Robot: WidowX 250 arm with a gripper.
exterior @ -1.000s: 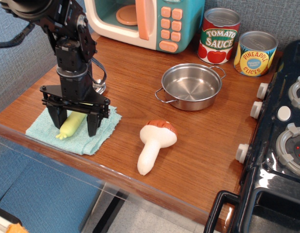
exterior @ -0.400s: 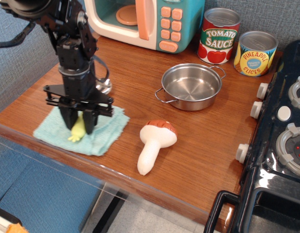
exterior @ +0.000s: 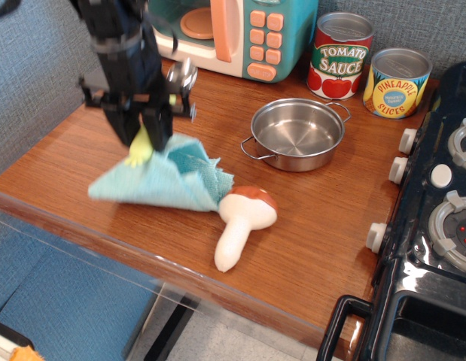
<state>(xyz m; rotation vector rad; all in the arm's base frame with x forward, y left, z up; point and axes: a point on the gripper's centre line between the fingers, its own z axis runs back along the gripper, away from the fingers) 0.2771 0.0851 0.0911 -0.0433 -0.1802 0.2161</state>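
gripper (exterior: 142, 131) – yellow vegetable (exterior: 139, 149) and teal cloth (exterior: 169, 179)

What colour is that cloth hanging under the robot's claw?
Light teal, almost turquoise. The cloth shows plainly in the observation.image view, the only one given.

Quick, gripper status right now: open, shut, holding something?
Gripper: shut on the yellow-green toy vegetable, raised above the wooden counter; the teal cloth is lifted along with it, its right edge against the toy mushroom.
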